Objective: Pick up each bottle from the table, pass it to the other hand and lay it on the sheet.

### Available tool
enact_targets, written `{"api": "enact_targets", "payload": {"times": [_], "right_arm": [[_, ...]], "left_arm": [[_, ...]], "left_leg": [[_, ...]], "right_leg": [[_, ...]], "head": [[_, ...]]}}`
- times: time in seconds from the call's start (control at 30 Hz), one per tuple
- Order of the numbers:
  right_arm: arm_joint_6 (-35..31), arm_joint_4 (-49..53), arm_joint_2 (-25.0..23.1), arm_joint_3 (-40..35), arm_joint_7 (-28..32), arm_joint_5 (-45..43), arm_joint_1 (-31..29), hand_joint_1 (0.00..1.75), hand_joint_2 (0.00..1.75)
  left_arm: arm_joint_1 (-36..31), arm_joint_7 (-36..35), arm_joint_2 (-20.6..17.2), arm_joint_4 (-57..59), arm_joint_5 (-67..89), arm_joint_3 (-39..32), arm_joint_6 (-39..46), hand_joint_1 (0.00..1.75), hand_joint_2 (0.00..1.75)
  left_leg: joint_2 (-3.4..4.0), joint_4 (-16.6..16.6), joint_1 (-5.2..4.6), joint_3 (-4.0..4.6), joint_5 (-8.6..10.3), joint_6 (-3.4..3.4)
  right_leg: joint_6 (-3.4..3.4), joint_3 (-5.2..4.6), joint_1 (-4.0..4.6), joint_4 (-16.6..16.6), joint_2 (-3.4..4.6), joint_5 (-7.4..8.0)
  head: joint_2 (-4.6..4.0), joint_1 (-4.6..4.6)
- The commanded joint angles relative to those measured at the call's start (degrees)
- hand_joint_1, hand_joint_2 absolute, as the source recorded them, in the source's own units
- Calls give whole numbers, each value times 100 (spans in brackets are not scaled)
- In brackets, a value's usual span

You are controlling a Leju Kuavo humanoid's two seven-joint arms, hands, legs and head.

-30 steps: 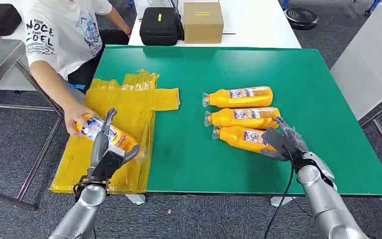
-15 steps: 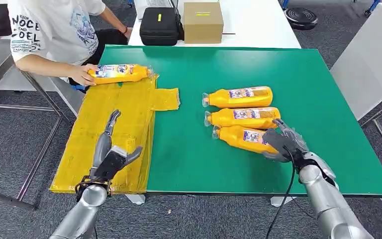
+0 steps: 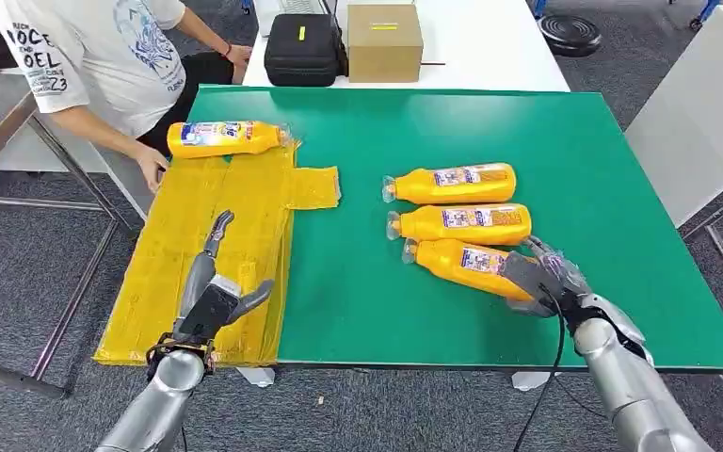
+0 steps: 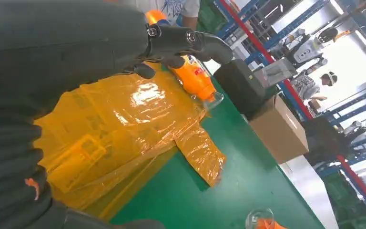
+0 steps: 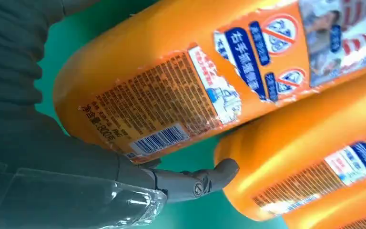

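The person's hand (image 3: 153,169) has let go of 1 bottle (image 3: 226,137), now lying at the sheet's (image 3: 198,273) 12 o'clock edge. The left hand (image 3: 209,299) hovers open. The right hand (image 3: 544,278) is open at the base of the nearest bottle (image 3: 461,261) on the surface (image 3: 546,132), not yet grasping it; 3 remain.

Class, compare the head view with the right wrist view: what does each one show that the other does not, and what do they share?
Head view alone: the yellow sheet, a bottle on the sheet at its far end, the left hand open above the sheet, a person, a black case and a cardboard box.

Right wrist view alone: the barcode and fine print on the nearest bottle.

Both: the right hand at the nearest bottle's base, neighbouring bottles, the green table.
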State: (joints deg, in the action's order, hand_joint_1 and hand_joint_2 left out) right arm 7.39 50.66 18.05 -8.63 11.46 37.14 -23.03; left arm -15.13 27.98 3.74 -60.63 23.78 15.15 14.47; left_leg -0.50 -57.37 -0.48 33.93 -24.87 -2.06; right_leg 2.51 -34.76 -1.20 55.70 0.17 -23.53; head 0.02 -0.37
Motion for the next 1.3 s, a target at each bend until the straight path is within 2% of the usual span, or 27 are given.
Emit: {"api": "enact_targets", "payload": {"times": [0.03, 0.4, 0.47, 0.5, 0.53, 0.57, 0.87, 0.9, 0.93, 1.03, 1.13, 1.3], "right_arm": [[91, 21, 97, -389, -269, 162, 42, 0, 175], [202, -225, 38, -579, -413, 301, -109, 0, 175], [206, -244, 32, -591, -422, 309, -125, 7, 175], [221, -285, 41, -618, -438, 321, -154, 19, 175], [227, -299, 47, -623, -442, 323, -170, 42, 175], [226, -324, 44, -627, -441, 321, -193, 84, 175], [226, -324, 44, -627, -441, 321, -193, 84, 175], [224, -339, 43, -641, -440, 325, -204, 140, 175], [220, -353, 42, -652, -436, 323, -213, 154, 175], [219, -348, 49, -654, -434, 314, -208, 169, 175], [196, -320, 61, -642, -435, 306, -161, 164, 175], [110, -261, 26, -609, -413, 305, -141, 175, 175]], "left_arm": [[-94, -20, -80, 300, -108, 103, -91, 0, 175], [-114, 26, -48, 378, -139, 13, -136, 0, 175], [-111, 26, -50, 385, -143, 11, -147, 0, 175], [-107, 30, -46, 385, -165, -4, -160, 0, 175], [-101, 34, -46, 380, -172, -11, -155, 0, 175], [-80, 42, -45, 361, -190, -25, -159, 0, 175], [-80, 42, -45, 361, -190, -25, -159, 0, 175], [-66, 47, -45, 347, -202, -33, -164, 0, 175], [-59, 53, -41, 346, -215, -44, -169, 0, 175], [-50, 61, -37, 366, -237, -60, -180, 0, 175], [-43, 74, -36, 397, -245, -84, -156, 0, 175], [4, 87, -38, 346, -232, -118, -140, 0, 175]], "left_leg": [[3, 2, 8, -22, -9, 13], [10, 4, 7, -18, -5, 10], [15, 4, 10, -24, -7, 12], [13, 4, 6, -16, -4, 8], [17, 5, 10, -28, -9, 13], [15, 4, 7, -22, -6, 10], [13, 4, 9, -23, -6, 10], [16, 4, 12, -35, -11, 15], [14, 4, 11, -30, -9, 13], [14, 3, 11, -30, -9, 14], [14, 3, 10, -31, -10, 14], [10, 5, 9, -22, -5, 10]], "right_leg": [[-12, 24, 9, -4, -2, -8], [-9, 17, 8, -6, 4, -2], [-11, 22, 11, -7, 8, -2], [-7, 14, 7, -5, 8, 0], [-12, 25, 11, -8, 11, -3], [-9, 19, 8, -5, 10, -2], [-9, 21, 10, -7, 8, -1], [-14, 33, 13, -8, 10, -5], [-13, 29, 12, -7, 8, -4], [-13, 29, 12, -7, 8, -5], [-13, 30, 11, -6, 8, -6], [-9, 21, 9, -7, 6, -2]], "head": [[0, 0], [0, 0], [0, 0], [0, 0], [0, 0], [-2, 0], [0, 0], [0, 0], [0, 0], [0, 0], [0, 0], [0, 0]]}}
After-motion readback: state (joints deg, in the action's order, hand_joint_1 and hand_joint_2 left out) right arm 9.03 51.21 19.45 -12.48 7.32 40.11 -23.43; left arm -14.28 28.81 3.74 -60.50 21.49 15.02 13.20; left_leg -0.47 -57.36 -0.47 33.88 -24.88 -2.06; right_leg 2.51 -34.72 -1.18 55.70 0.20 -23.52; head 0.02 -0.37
